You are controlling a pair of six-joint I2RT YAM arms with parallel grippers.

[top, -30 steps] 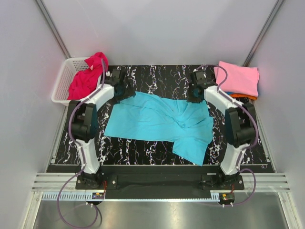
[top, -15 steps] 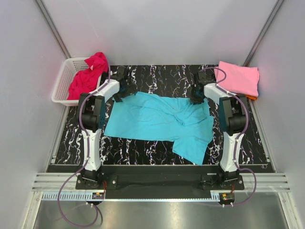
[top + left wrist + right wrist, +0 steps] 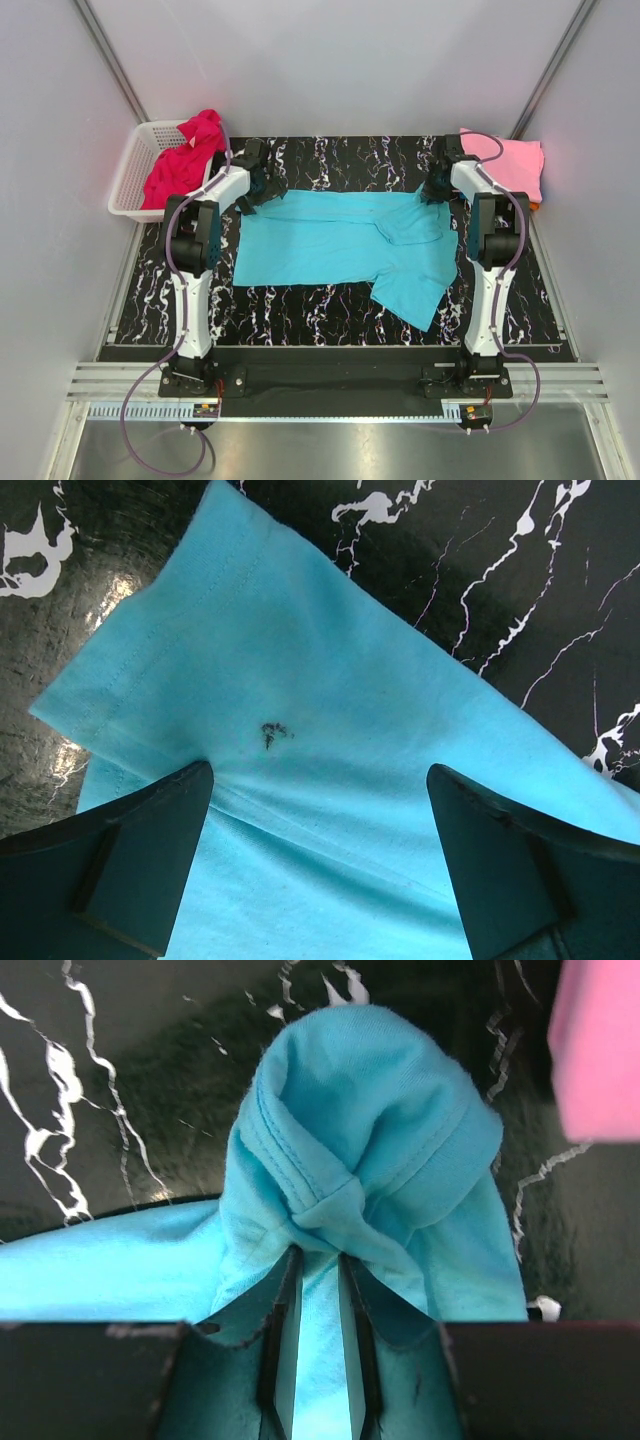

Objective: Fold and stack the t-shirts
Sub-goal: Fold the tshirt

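Note:
A turquoise t-shirt (image 3: 330, 240) lies spread across the black marble mat (image 3: 330, 160). My left gripper (image 3: 262, 186) hovers open over its far left corner, and in the left wrist view the fingers (image 3: 150, 850) straddle flat cloth (image 3: 300, 660) without pinching it. My right gripper (image 3: 436, 188) is shut on a bunched fold at the shirt's far right end. The right wrist view shows cloth (image 3: 370, 1110) gathered between the narrow jaws of the right gripper (image 3: 318, 1270). A magenta-red t-shirt (image 3: 185, 160) sits in the basket. A folded pink t-shirt (image 3: 515, 165) lies at the far right.
The white lattice basket (image 3: 135, 170) stands off the mat's far left corner. An orange edge (image 3: 537, 206) peeks from under the pink shirt. Grey walls close in at the back and both sides. The turquoise shirt carries a small dark mark (image 3: 275, 730).
My right gripper has drawn the shirt's far right end toward the pink stack, and the shirt has slid right and stretched flatter. The left gripper has stayed open near the far left corner.

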